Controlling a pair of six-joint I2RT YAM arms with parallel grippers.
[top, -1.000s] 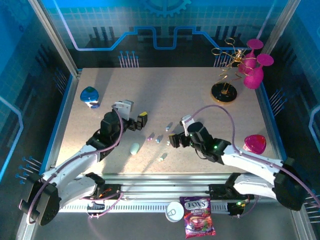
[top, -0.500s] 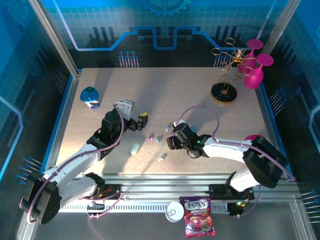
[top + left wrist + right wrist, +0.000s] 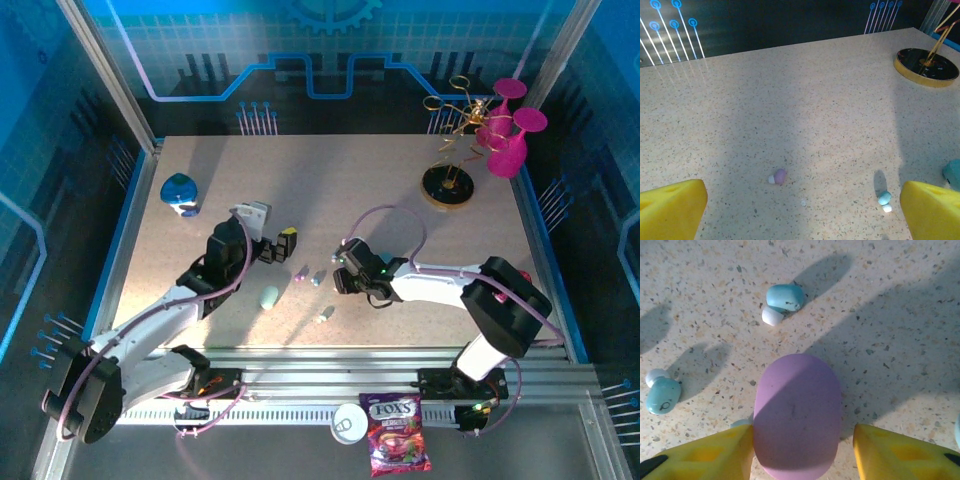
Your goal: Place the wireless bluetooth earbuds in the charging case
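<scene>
Right gripper (image 3: 802, 440) stands open, yellow pads straddling the lilac oval plastic charging case (image 3: 797, 405), left pad touching it. Tiny teal-and-white rounded earbud (image 3: 784, 299) lies just beyond on the speckled tabletop (image 3: 900, 315). Judged light, hard, slippery; pinch across its teal body.

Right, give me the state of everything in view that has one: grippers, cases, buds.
Left gripper: open, empty.
Right gripper: open, straddling the purple case.
Purple case: shut, lying flat.
Teal case: looks shut, lying flat.
Blue case: open or shut, cannot tell.
Buds: loose, lying outside the cases.
</scene>
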